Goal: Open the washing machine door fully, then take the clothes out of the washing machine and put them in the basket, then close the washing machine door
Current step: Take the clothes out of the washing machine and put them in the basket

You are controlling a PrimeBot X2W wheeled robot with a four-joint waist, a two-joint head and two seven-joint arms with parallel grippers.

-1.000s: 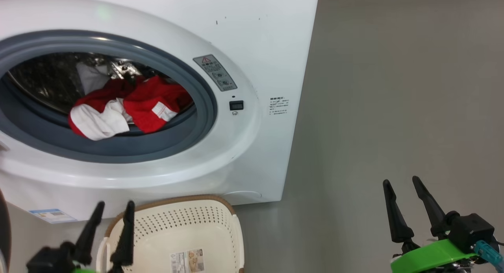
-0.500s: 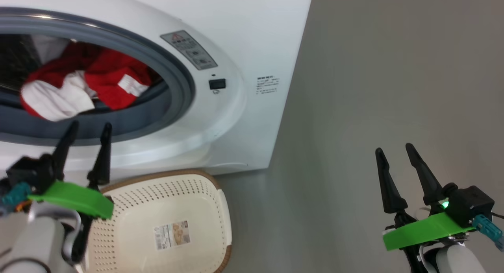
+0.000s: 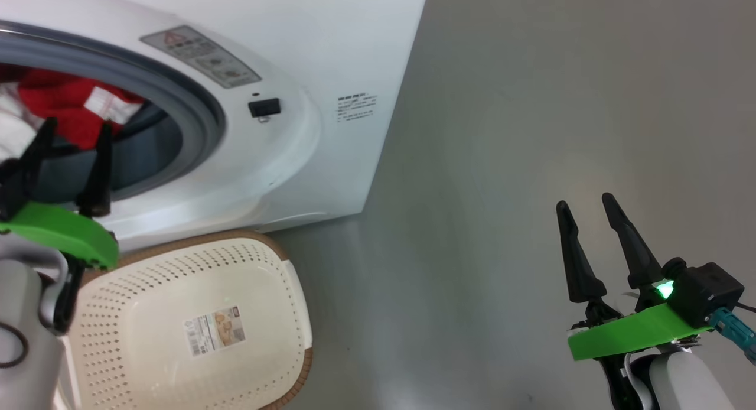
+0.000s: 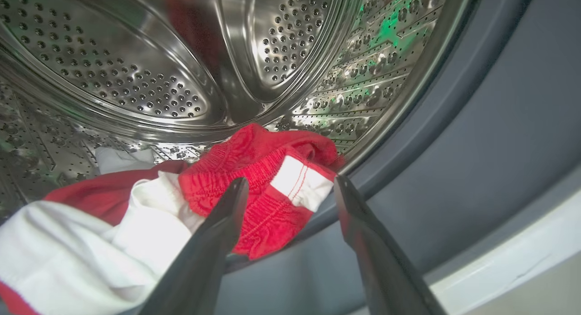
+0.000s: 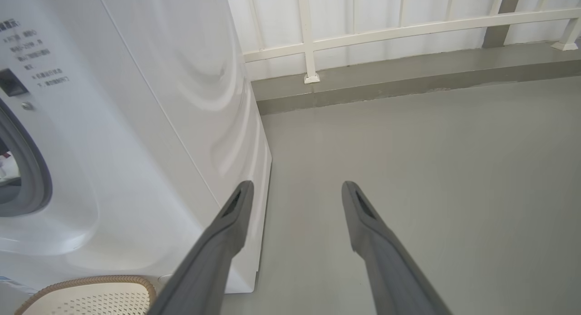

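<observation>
Fingers of the left gripper [image 3: 78, 126] spread wide and empty at the mouth of the washing machine [image 3: 331, 44] in the head view. The clothes [image 3: 59, 97] lie inside it, the basket [image 3: 118, 292] sits on the floor [image 3: 502, 162] before it, and the right gripper [image 3: 585, 202], equally wide and empty, is well off to its right. Left wrist view: clothes at the front of the drum [image 4: 136, 79], seemingly just beyond the fingertips [image 4: 236, 192]. Right wrist view: fingers over floor beside the machine.
</observation>
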